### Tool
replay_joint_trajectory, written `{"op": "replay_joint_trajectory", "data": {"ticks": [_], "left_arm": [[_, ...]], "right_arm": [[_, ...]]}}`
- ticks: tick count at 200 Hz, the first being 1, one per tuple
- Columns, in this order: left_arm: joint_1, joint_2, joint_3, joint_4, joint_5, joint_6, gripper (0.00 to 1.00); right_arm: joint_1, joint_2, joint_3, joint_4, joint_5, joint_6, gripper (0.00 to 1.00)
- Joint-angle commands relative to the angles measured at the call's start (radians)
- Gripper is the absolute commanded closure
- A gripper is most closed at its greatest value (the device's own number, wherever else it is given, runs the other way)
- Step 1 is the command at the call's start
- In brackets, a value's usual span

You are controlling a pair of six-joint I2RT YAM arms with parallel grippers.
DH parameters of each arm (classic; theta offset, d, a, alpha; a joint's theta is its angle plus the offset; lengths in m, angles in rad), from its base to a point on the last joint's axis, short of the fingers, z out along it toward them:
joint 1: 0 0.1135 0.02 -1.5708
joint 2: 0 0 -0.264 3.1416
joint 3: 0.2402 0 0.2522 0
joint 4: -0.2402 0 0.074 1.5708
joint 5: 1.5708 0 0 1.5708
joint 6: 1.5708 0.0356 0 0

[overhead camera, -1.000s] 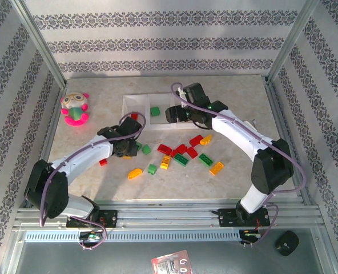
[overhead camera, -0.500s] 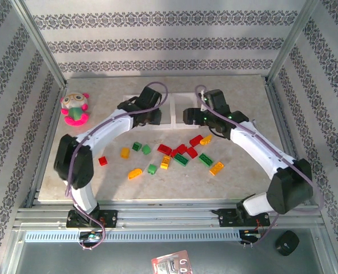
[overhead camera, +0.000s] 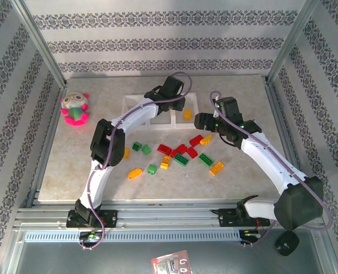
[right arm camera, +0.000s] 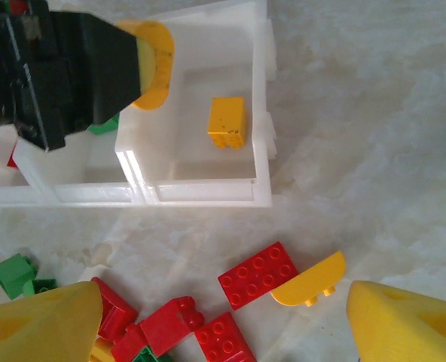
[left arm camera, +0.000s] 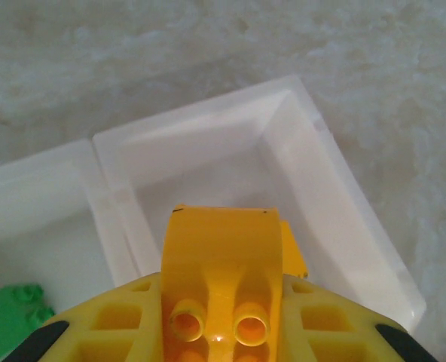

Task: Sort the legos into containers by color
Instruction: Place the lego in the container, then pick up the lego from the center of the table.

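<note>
The left gripper point(left arm camera: 219, 335) is clenching an orange arched brick point(left arm camera: 219, 249) by its studded end. In the left wrist view the brick's long axis is pointing toward 12 o'clock, out over the tray point(left arm camera: 358, 219). The brick is hanging above the end compartment point(left arm camera: 208, 170), with the divider point(left arm camera: 110, 204) lying at 9 o'clock of it. A green brick point(left arm camera: 12, 305) is sitting beyond that divider at 8 o'clock. A yellow brick point(right arm camera: 227, 121) is already lying in the end compartment, partly hidden at 3 o'clock of the held piece (colour match judged correct). In the right wrist view the held brick's rounded tip is overlapping the divider line, so the margin on that side is appearing thin. A small shift toward 3 o'clock before release is advisable. The right gripper point(right arm camera: 223, 305) is hovering with fingers spread and grasping nothing above the loose pile. An orange half-round brick point(right arm camera: 310, 280) is lying between its fingers, nearer the 3 o'clock one. Its long axis is running 8 to 2 o'clock, and a red brick point(right arm camera: 258, 275) is touching it at 9 o'clock. The right arm is judged the nearer for that piece.
</note>
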Motion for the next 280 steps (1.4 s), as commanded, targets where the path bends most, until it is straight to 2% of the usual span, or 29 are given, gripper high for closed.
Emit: {"op": "replay_joint_trajectory", "data": {"ticks": [1,9,62,84,103,133,161,192,227,280], "left_arm": [[-0.01,0.04,0.081,-0.019,0.021,0.016,0.73],[-0.009,0.044,0.089,-0.018,0.025,0.018,0.7],[-0.009,-0.025,0.046,0.033,0.062,0.081,0.31],[-0.009,-0.114,-0.069,0.115,0.089,0.132,0.19],[-0.009,-0.231,-0.249,0.246,0.151,0.205,0.11],[-0.01,-0.437,-0.575,0.476,0.321,0.327,0.09],[-0.015,-0.593,-0.789,0.564,0.383,0.402,0.09],[-0.041,-0.748,-0.969,0.568,0.402,0.471,0.07],[-0.084,-0.89,-1.113,0.545,0.389,0.45,0.07],[-0.119,-0.966,-1.21,0.538,0.379,0.407,0.07]], "right_arm": [[-0.013,-0.021,-0.004,-0.022,0.014,0.006,0.16],[-0.016,-0.022,-0.003,-0.026,0.016,0.006,0.16],[-0.031,-0.024,-0.007,-0.031,0.032,0.041,0.16],[-0.038,-0.013,-0.012,-0.032,0.034,0.082,0.16],[-0.047,0.005,-0.011,-0.043,0.034,0.13,0.17],[-0.072,0.065,0.0,-0.08,0.004,0.213,0.17],[-0.104,0.14,0.01,-0.112,-0.042,0.283,0.17],[-0.137,0.222,0.019,-0.114,-0.086,0.323,0.23],[-0.171,0.339,0.054,-0.113,-0.132,0.342,0.29],[-0.183,0.485,0.103,-0.13,-0.169,0.352,0.4]]}}
